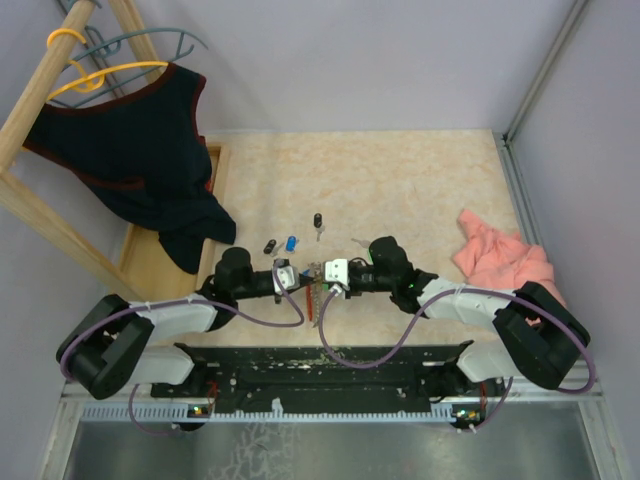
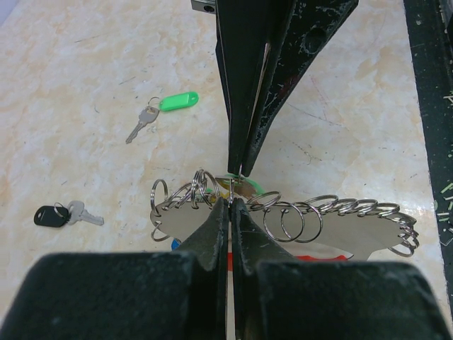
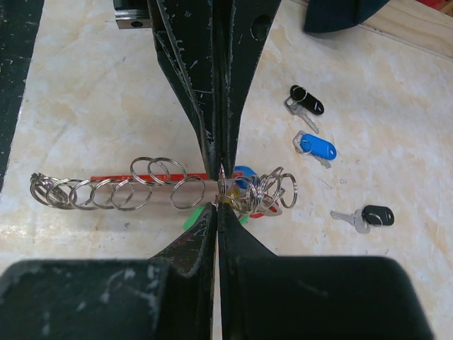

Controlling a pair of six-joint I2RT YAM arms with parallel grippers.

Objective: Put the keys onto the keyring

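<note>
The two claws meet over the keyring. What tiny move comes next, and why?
Probably a slight twist of the right end effector to feed the green key on. It and the left end effector are shut tip to tip at the keyring, that key between them.

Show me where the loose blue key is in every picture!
Top view: the blue key lies near the middle, between two black keys.
Left wrist view: not in it.
Right wrist view: right of the middle, between the same black keys.
Shared landmark: the keyring, seen in all three.
</note>
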